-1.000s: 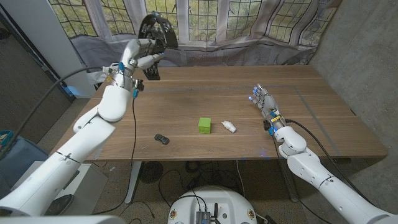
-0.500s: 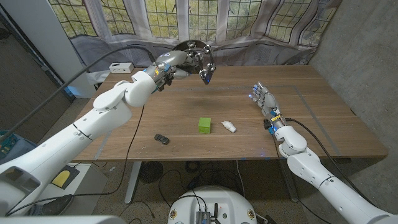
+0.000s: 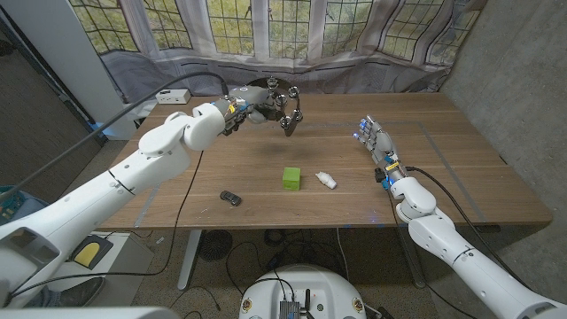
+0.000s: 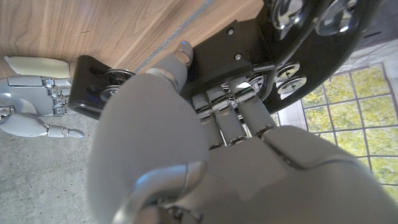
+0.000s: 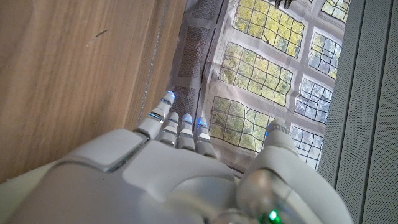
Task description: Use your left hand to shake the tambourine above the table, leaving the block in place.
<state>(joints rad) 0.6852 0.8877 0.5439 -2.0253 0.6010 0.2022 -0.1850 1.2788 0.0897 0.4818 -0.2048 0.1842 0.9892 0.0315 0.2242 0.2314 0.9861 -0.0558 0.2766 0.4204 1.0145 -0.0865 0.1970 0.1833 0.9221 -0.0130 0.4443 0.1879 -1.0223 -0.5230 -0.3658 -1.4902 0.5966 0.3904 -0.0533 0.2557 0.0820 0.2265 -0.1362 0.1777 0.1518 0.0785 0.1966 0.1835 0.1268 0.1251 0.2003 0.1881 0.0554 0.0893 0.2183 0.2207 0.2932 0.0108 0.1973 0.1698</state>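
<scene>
My left hand (image 3: 241, 105) grips a black tambourine (image 3: 276, 99) with silver jingles, held in the air above the table's far middle. In the left wrist view the fingers (image 4: 231, 118) wrap the tambourine's black frame (image 4: 249, 37), and jingles (image 4: 292, 12) show along its rim. A green block (image 3: 291, 178) sits on the wooden table (image 3: 461, 168) nearer the front, below the tambourine and apart from it. At the table's right, my right hand (image 3: 374, 140) is held with its fingers apart and nothing in it; its fingers (image 5: 180, 127) reach toward the window.
A small white object (image 3: 327, 181) lies just right of the block, and a small dark object (image 3: 230, 198) lies to its front left. A white box (image 3: 170, 96) sits at the back left corner. Draped cloth and windows stand behind the table.
My left arm has swung the tambourine from the back left toward the table's middle and lowered it. Block and right hand have stayed put.
</scene>
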